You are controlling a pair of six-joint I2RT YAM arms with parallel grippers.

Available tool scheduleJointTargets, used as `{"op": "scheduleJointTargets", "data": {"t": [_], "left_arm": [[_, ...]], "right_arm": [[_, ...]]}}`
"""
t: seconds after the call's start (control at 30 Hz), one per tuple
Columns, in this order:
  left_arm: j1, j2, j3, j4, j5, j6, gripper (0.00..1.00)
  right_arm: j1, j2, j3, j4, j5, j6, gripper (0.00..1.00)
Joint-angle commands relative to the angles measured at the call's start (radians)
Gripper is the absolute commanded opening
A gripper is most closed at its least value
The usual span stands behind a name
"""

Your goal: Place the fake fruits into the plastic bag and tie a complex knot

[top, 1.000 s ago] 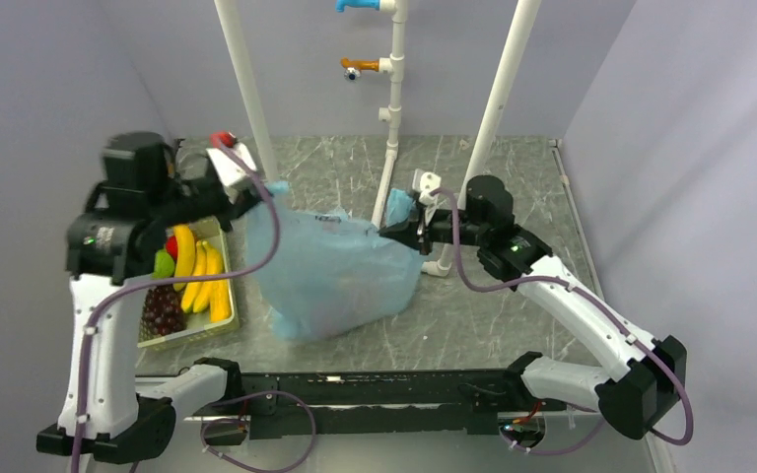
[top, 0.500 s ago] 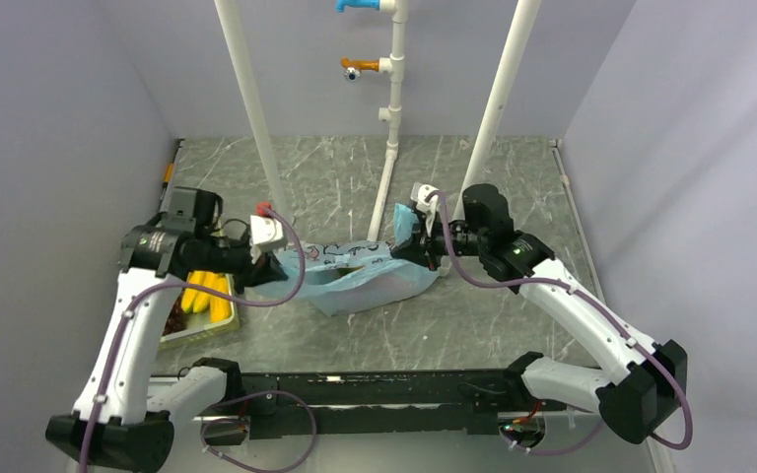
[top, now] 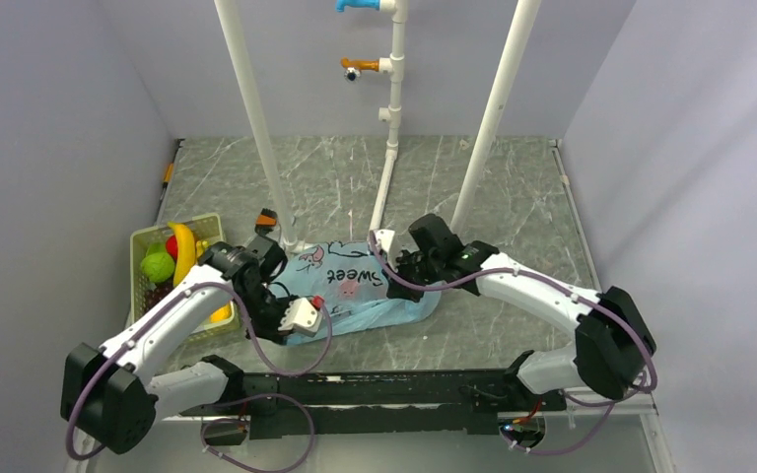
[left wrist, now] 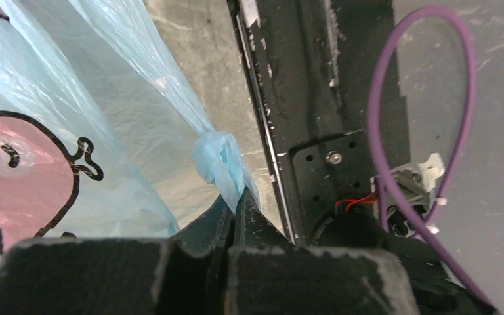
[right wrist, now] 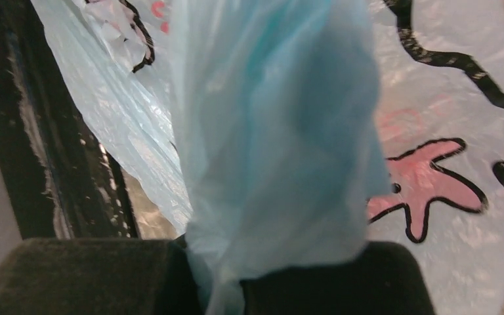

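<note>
The left tool (left wrist: pixel 233 209) is pinched shut on a bunched corner of the plastic bag (left wrist: pixel 52 118), at the bag's near left edge. The right tool (right wrist: pixel 220 292) is clamped shut on a gathered strip of the same bag at its right end. Between them the bag lies flat and slack on the worktop (top: pixel 513 197), its cartoon prints facing up. Left of it stands a yellow-green basket (top: pixel 146 236) that holds the fruits: a banana (top: pixel 185 251), a green piece (top: pixel 158 266) and a red piece (top: pixel 171 243), the rest partly hidden behind the left arm. A second ago the bag hung puffed up between raised arms. Now both arms are low, and the left tool has swung round to the bag's near side.
</note>
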Motion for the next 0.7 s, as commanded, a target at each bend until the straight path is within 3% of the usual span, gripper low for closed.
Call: {"op": "scheduleJointTargets", "data": {"t": [0.0,0.2,0.4,0.47,0.57,0.67], "left_arm": [[-0.005,0.049,-0.048,0.076,-0.080,0.062,0.00],[-0.010,0.024,-0.049,0.083,-0.066,0.076,0.00],[-0.010,-0.065,0.254,-0.048,0.140,-0.038,0.00],[-0.010,-0.085,0.326,-0.016,0.195,-0.117,0.00],[-0.010,-0.095,0.383,0.050,0.234,-0.204,0.00],[-0.010,-0.061,0.427,0.043,0.234,-0.200,0.00]], "right_arm": [[0.025,0.077,-0.011,-0.012,0.167,-0.061,0.00],[0.026,0.149,0.040,-0.067,0.165,-0.092,0.00],[0.027,0.012,0.200,-0.177,0.009,-0.074,0.00],[0.027,-0.027,0.227,-0.172,-0.035,-0.074,0.00],[0.032,-0.051,0.253,-0.153,-0.061,-0.083,0.10],[0.032,-0.058,0.270,-0.112,-0.080,-0.080,0.07]]}}
